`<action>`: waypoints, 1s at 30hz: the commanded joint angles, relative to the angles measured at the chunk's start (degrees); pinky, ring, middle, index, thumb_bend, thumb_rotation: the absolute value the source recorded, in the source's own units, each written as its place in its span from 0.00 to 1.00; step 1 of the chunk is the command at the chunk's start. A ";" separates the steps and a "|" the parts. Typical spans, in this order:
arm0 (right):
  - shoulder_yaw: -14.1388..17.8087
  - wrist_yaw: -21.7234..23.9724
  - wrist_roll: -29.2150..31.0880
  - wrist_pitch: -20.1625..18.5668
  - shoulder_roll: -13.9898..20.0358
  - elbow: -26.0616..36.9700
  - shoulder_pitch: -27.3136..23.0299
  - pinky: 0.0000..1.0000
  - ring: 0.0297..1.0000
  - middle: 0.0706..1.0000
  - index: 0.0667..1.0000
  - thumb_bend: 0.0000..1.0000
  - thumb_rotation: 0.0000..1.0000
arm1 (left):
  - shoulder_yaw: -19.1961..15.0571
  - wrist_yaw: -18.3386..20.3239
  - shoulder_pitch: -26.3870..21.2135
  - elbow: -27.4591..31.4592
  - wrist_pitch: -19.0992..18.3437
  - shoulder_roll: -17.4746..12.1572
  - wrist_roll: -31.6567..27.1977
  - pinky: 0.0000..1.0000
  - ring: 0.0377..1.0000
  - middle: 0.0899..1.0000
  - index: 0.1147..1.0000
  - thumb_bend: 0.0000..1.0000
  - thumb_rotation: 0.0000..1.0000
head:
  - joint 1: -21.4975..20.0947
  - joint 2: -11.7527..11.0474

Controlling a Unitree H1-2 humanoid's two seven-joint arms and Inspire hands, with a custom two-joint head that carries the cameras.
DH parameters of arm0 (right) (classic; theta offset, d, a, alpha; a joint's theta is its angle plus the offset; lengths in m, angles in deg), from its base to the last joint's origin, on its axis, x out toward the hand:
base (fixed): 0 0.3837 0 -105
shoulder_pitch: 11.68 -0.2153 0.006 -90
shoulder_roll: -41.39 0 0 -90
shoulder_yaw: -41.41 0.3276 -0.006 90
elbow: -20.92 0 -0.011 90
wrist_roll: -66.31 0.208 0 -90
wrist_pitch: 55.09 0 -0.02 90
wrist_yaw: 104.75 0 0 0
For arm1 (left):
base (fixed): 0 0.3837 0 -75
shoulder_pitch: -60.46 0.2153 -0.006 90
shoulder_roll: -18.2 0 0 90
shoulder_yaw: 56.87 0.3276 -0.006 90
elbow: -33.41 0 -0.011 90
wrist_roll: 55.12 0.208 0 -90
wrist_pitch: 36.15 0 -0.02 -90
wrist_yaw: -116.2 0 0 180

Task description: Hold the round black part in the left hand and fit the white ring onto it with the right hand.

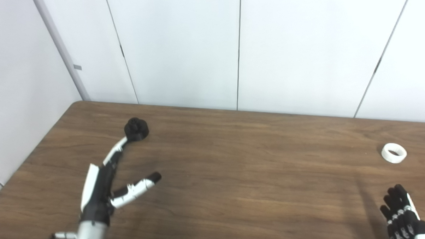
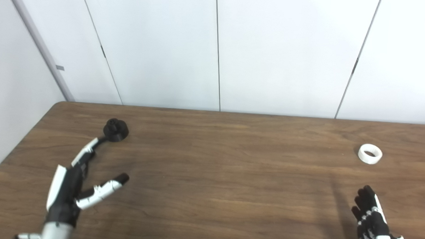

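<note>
The round black part stands on the brown table at the far left. My left hand is open, its fingers stretched toward the part, fingertips at or just short of its near side; thumb spread to the right. The white ring lies flat on the table at the right. My right hand is open at the bottom right corner, fingers pointing up, a short way in front of the ring and apart from it. Both hands hold nothing.
White wall panels rise right behind the table's far edge, and a wall runs along its left edge. The table's left corner is rounded.
</note>
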 commanded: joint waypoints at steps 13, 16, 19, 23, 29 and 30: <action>-0.21 0.56 0.22 -0.51 -0.49 -2.60 0.15 1.00 1.00 1.00 1.00 0.52 1.00 | -1.44 -0.74 -9.16 -6.69 -5.05 -11.71 16.00 0.93 0.94 0.89 0.83 0.91 0.34 | 0.06 0.08; -0.30 0.48 -0.14 -0.68 -0.46 -2.52 0.18 1.00 1.00 1.00 1.00 0.52 1.00 | -1.26 -0.88 -11.01 -9.67 -5.41 -12.84 17.53 0.91 0.94 0.89 0.82 0.91 0.35 | -0.01 0.18; -0.35 0.62 0.08 -0.46 -0.52 -2.80 0.10 1.00 1.00 1.00 1.00 0.53 1.00 | -0.96 -0.32 -13.19 -13.04 -6.31 -13.80 18.21 0.91 0.94 0.90 0.82 0.91 0.36 | -0.11 0.18; -0.47 0.87 -0.08 0.21 -0.43 -3.23 -0.04 1.00 1.00 1.00 1.00 0.53 1.00 | 0.34 0.85 -16.60 -17.51 -7.90 -15.20 18.72 0.91 0.95 0.90 0.83 0.92 0.36 | -0.20 0.22; -0.54 0.68 -1.02 -0.22 -0.22 -3.02 0.21 1.00 1.00 1.00 1.00 0.54 1.00 | 2.99 1.03 -22.05 -25.02 -10.19 -16.59 20.77 0.90 0.96 0.91 0.83 0.95 0.39 | -0.29 0.31; -0.55 0.72 -0.99 -0.24 -0.20 -2.98 0.25 1.00 1.00 1.00 1.00 0.54 1.00 | 3.47 0.95 -22.83 -26.13 -10.36 -16.79 21.10 0.90 0.96 0.91 0.82 0.95 0.39 | -0.29 0.31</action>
